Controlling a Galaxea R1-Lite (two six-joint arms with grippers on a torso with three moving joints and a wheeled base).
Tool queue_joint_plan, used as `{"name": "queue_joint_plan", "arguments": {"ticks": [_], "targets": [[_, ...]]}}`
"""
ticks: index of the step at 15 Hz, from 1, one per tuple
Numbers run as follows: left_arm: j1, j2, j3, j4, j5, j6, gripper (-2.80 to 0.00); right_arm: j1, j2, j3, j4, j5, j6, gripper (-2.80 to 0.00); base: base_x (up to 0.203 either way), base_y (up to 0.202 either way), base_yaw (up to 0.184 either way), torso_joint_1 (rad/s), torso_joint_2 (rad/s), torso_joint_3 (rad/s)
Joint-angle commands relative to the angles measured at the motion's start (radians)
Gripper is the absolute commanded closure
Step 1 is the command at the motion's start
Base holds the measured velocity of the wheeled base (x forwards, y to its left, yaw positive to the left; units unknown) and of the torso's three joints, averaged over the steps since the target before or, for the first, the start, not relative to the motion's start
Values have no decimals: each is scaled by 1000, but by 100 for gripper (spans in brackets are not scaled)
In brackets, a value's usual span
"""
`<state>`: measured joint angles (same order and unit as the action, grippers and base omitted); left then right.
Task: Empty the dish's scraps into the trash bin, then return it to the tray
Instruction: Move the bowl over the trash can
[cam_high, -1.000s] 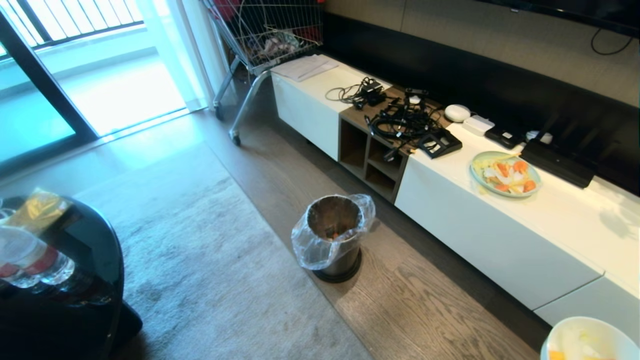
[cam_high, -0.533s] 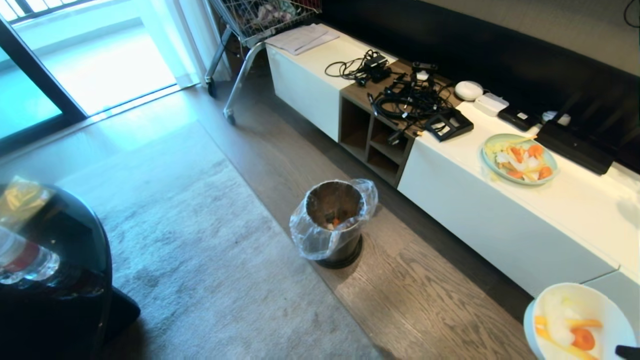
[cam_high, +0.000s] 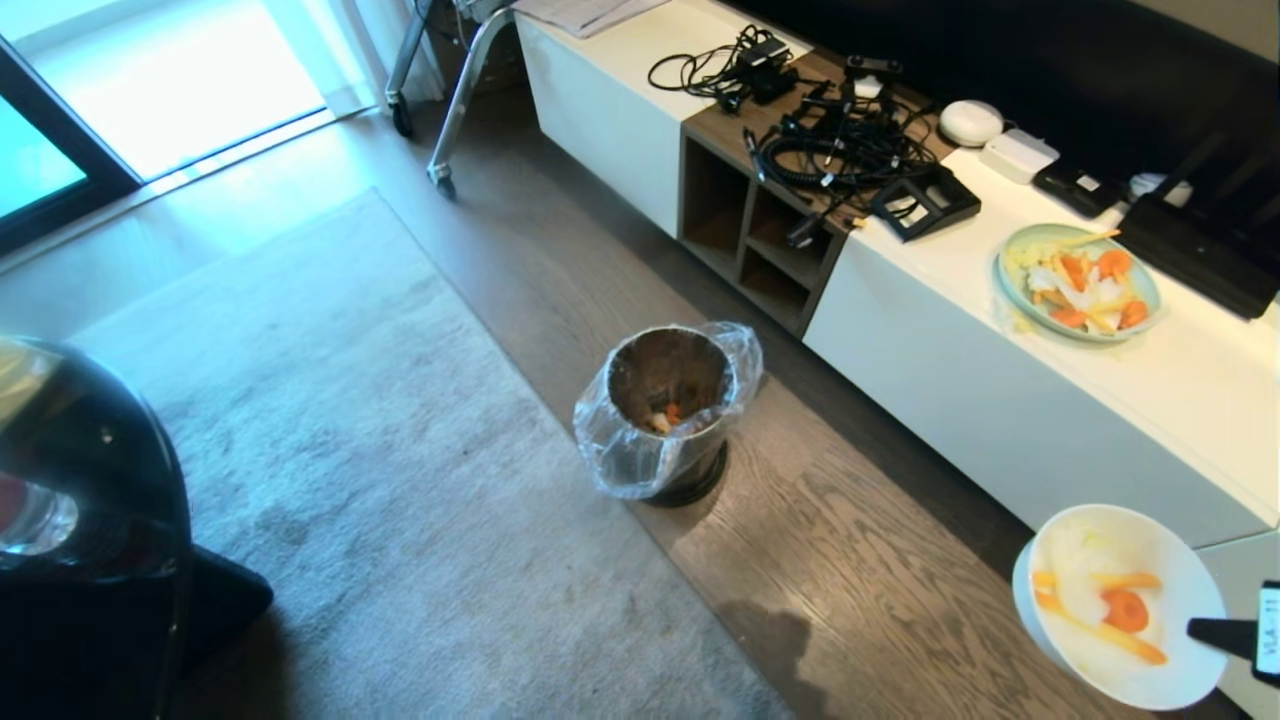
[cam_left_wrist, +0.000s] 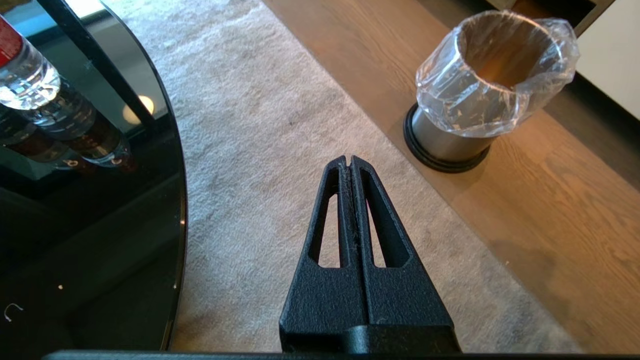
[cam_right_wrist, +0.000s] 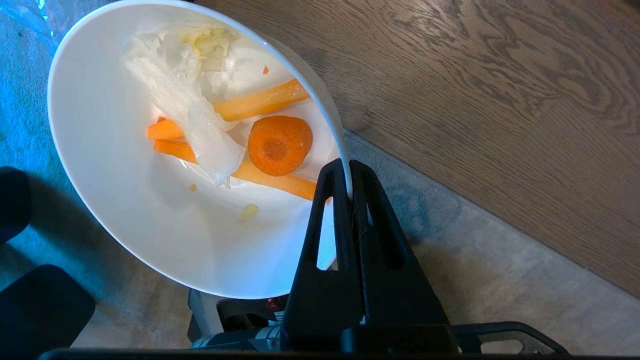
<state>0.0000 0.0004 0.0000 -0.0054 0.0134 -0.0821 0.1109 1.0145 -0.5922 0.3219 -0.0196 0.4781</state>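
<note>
the right tool (cam_right_wrist: 348, 172) is clamped on the rim of the dish (cam_right_wrist: 125, 200), holding it tilted above the wood floor (cam_high: 850, 600), at the lower right of the head view and well apart from the trash bin (cam_high: 665, 420). the scraps (cam_right_wrist: 240, 135), carrot pieces and pale vegetable bits, lie inside the dish. the trash bin stands on the floor between the rug (cam_high: 400, 480) and the white cabinet (cam_high: 960, 400), with a few scraps at its bottom. the left tool (cam_left_wrist: 350, 162) hangs closed and empty over the rug, beside a black glass table (cam_left_wrist: 100, 200).
</note>
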Motion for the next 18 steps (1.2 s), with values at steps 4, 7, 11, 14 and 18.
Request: {"name": "queue_joint_plan", "arguments": {"ticks": [4, 7, 11, 14, 18], "targets": [[0, 0, 0, -1, 0, -1, 0, 77, 149, -108, -56, -3, -1, 0, 0, 0, 0, 3, 1, -190], [0, 0, 0, -1, 0, -1, 0, 93, 215, -167, -60, -3, -1, 0, 0, 0, 0, 0, -1, -197], [0, 0, 0, -1, 0, -1, 0, 103, 260, -216, -60, -3, -1, 0, 0, 0, 0, 4, 3, -198], [0, 0, 0, -1, 0, -2, 0, 112, 273, -244, -60, -3, -1, 0, 0, 0, 0, 7, 0, -196], [0, 0, 0, -1, 0, -2, 0, 115, 273, -267, -58, -5, -1, 0, 0, 0, 0, 4, 5, -197]]}}
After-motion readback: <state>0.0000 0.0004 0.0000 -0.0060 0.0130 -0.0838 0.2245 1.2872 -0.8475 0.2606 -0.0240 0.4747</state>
